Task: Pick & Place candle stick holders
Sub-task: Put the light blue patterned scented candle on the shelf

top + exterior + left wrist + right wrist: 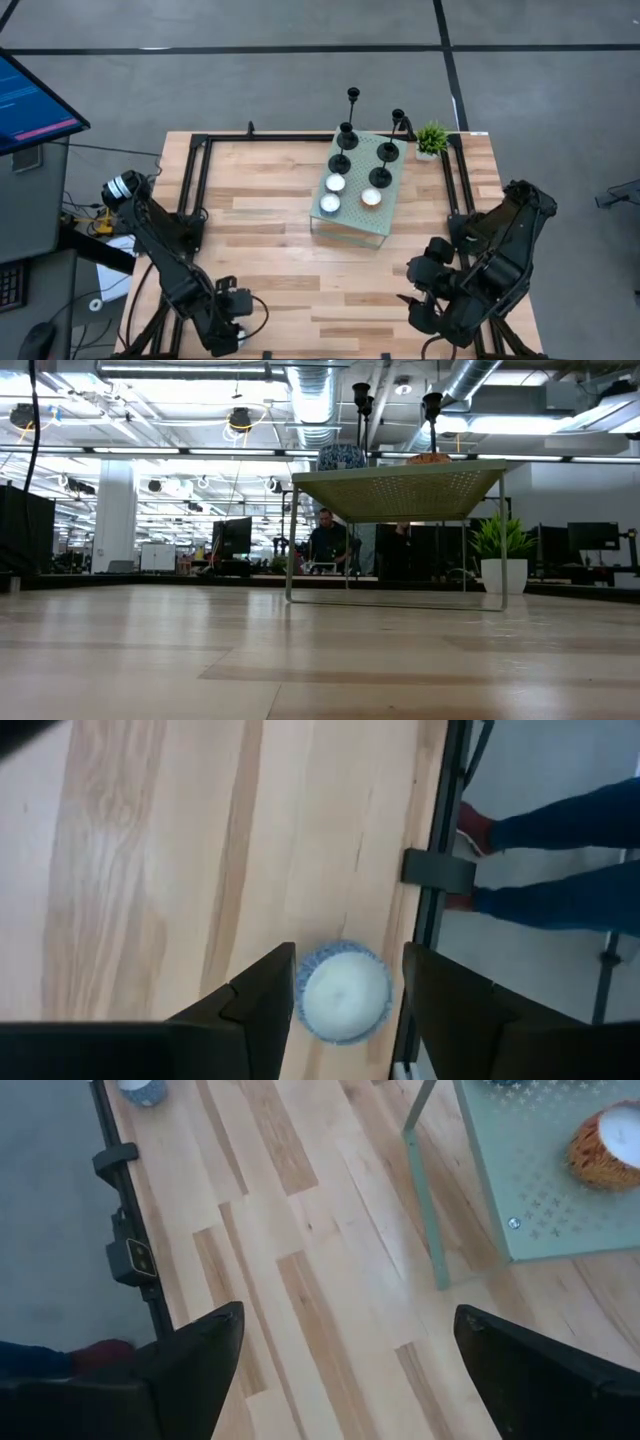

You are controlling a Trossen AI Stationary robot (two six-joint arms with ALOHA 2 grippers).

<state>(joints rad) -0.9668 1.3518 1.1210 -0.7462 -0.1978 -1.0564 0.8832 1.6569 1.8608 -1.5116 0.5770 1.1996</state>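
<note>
Four black candle stick holders (340, 162) (347, 132) (380, 177) (389, 151) stand on their disc bases on a small pale green perforated stand (392, 212) at the table's far middle. Three of their tops (361, 395) (432, 405) show in the low view. My left gripper (348, 960) is open at the table's near left (232, 325). Its fingers stand on either side of a white tealight in a blue cup (345, 993) that sits on the table by the near edge. My right gripper (340, 1320) is open wide and empty above the table's near right (418, 290).
Three tealights (335, 183) (329, 204) (371, 197) sit on the green stand among the holders. A small green potted plant (432, 140) stands at the far right. A black rail (435, 870) runs along the table's edge. A person's legs (560, 860) show beyond the near edge.
</note>
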